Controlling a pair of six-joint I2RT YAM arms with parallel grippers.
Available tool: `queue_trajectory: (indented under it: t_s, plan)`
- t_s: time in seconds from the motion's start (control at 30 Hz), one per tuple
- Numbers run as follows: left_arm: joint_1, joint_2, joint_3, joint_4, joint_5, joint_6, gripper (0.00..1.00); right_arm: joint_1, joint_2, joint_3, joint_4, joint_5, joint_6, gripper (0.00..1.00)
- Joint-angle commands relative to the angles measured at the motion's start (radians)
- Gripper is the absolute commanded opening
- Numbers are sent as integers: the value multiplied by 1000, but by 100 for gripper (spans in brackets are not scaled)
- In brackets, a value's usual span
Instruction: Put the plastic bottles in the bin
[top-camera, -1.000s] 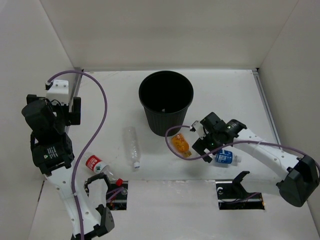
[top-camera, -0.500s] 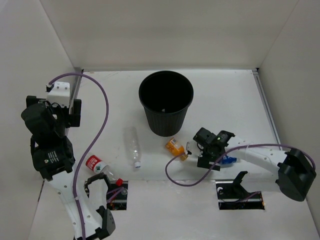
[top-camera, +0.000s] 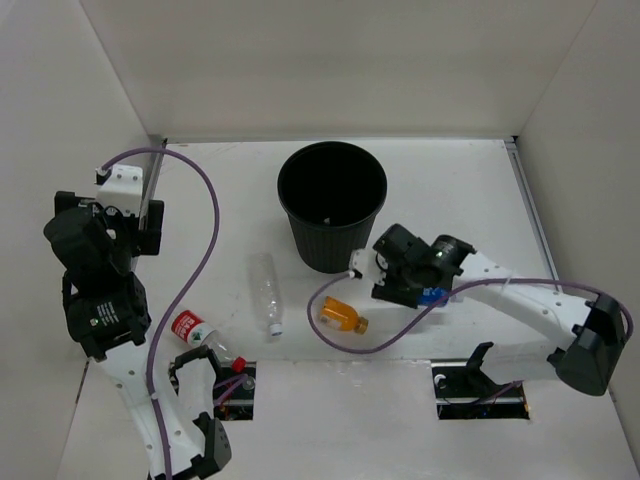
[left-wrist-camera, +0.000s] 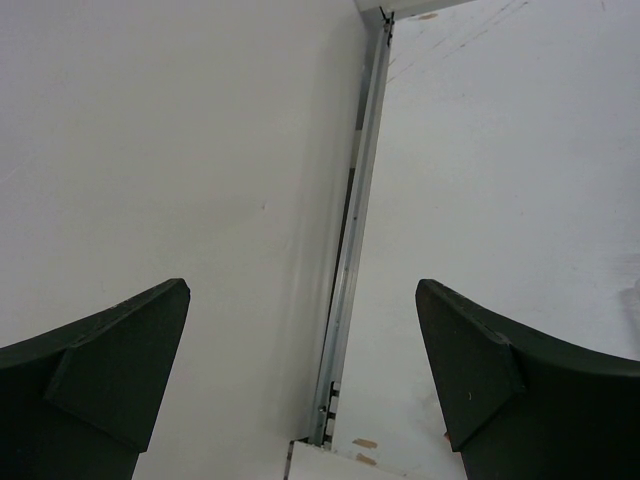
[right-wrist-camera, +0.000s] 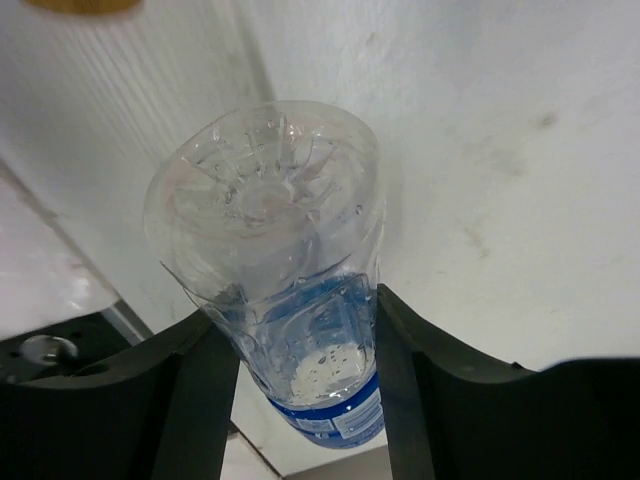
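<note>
One white bench (top-camera: 460, 190) carries everything, with the round black bin (top-camera: 330, 250) standing upright toward its back middle. The right tool (right-wrist-camera: 300, 330) is clamped on the blue-labelled clear bottle (right-wrist-camera: 265, 200) just beside the bin's near right side, the bottle's ribbed base pointing up toward the wrist, while the left tool (left-wrist-camera: 302, 300) hangs with its fingers spread wide apart, over by the left wall (left-wrist-camera: 180, 150). Three more bottles lie on the bench in front of the bin: the clear one with a white cap (top-camera: 265, 290) to the left, the red-labelled one (top-camera: 200, 335) at the near left edge, and the orange one (top-camera: 340, 317) near the right tool.
</note>
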Motion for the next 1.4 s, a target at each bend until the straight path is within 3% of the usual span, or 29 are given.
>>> queue_trajectory:
  t_s: [0.0,0.2,0.37,0.8,1.07,1.2,1.23,1.27,1.3,1.37]
  plan:
    - [8,-4,-35,44,2,8,100,16,-41,272,-113,-115,74,11]
    - [14,-12,-140,101,-3,-3,100,65,85,815,-296,-247,157,10]
    - [3,-27,-213,119,7,-40,100,52,243,1199,-245,-232,127,10]
    - [-81,-145,-359,44,22,-64,100,-58,475,1207,255,-231,139,4]
    - [-83,-165,-382,33,22,-60,100,-60,631,1495,152,-224,136,5]
    - [-86,-148,-376,44,25,-61,100,-60,665,1452,134,-212,111,29]
    - [-86,-144,-371,44,28,-64,100,-60,670,1425,135,-203,114,56]
    - [-87,-139,-365,44,33,-66,100,-61,670,1396,138,-198,122,91]
    - [-89,-138,-362,44,36,-66,100,-66,662,1368,149,-192,128,100]
    - [-99,-133,-358,40,39,-69,100,-81,639,1336,172,-198,150,100]
